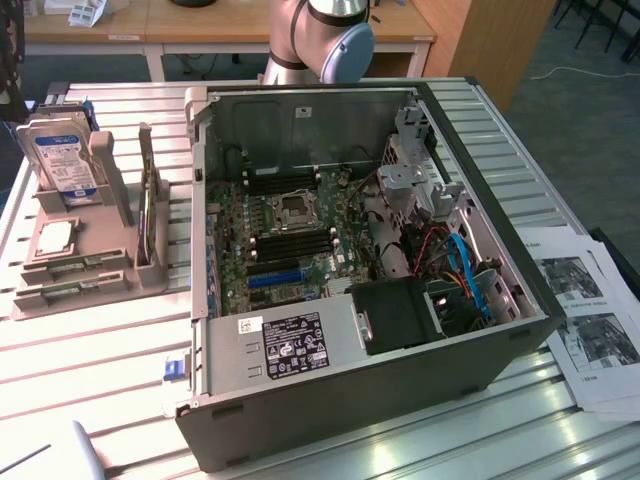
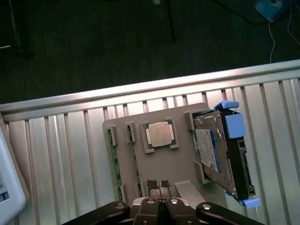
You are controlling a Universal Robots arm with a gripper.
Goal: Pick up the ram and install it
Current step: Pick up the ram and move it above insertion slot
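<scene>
Gripper (image 2: 159, 186) hovers above a grey holder (image 2: 161, 164), jaws pressed together on nothing. The ram (image 2: 114, 164) (a thin green stick) lies in the holder's edge slot, off to one side of the jaws, untouched.

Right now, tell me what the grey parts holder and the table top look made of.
Parts holder: likely plastic, perhaps printed; uniform matte grey, chunky moulded clips. Table top: looks like metal, probably aluminium; pale silvery ribbed slats with bright glare streaks.
</scene>
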